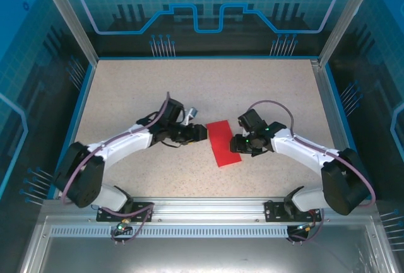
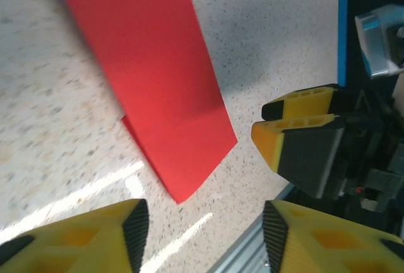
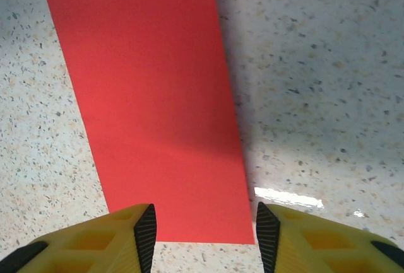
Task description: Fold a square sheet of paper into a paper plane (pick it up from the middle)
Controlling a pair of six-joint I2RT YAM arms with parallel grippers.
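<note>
Your left gripper [image 2: 205, 229] stands with its jaws partly apart and holds nothing. The red sheet of paper [image 2: 158, 77] lies just ahead of its tips. Your right gripper [image 3: 203, 232] is likewise parted and empty, with the sheet's near end lying flat between its fingertips. The sheet, folded to a narrow strip, rests on the speckled table [image 1: 189, 84] between both grippers.

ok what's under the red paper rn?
Speckled table. The red paper lies flat on it; a second red layer peeks out under one edge, so it looks folded. Whatever else is beneath is covered.
</note>
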